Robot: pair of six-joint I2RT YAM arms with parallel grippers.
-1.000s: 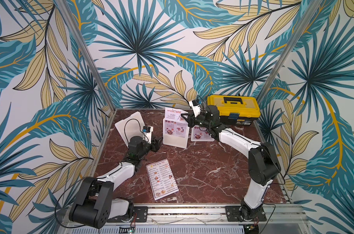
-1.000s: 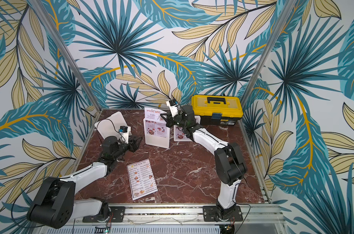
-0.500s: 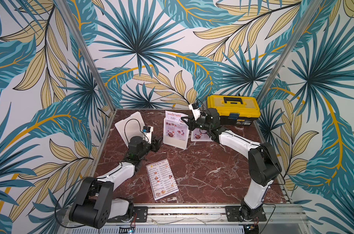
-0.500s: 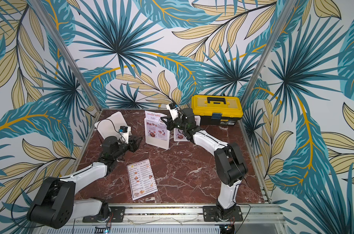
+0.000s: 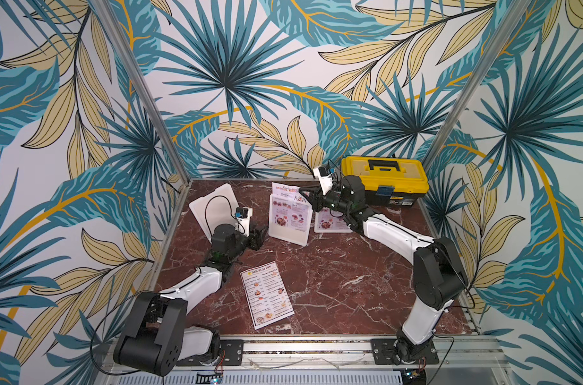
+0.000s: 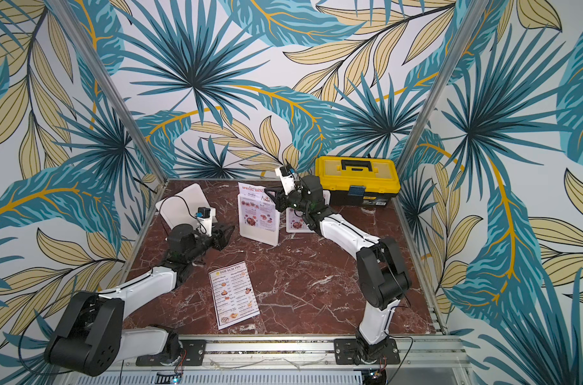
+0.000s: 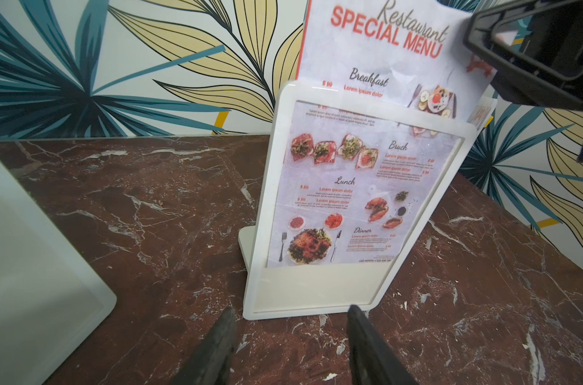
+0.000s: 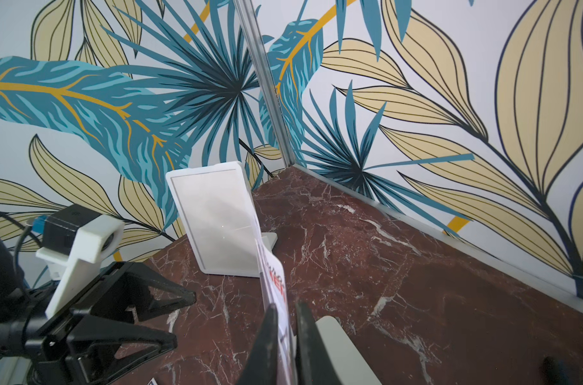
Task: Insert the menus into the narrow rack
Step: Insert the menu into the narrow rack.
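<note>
SPECIAL MENU sheet (image 7: 366, 66): pale paper with a red title, food photos and the headings Breakfast, Lunch and Dinner. It stands partway down in the white upright rack (image 7: 316, 300) at the far middle of the marble table (image 5: 350, 283). Its title strip rises above the rack's rim, and a bare band shows in the window below its lower edge. The right gripper (image 8: 286, 306) is clenched on the sheet's upper right corner. The left gripper (image 7: 291, 310) has its jaws parted and holds nothing, just left of the rack's foot. A second photo sheet (image 5: 328, 221) lies just right of the rack, partly hidden by the right arm. The DIM SUM INN menu (image 5: 266, 295) lies flat, nearer. A second rack (image 5: 213, 206) at far left is empty. The yellow toolbox (image 5: 383, 180) at far right has its lid closed
</note>
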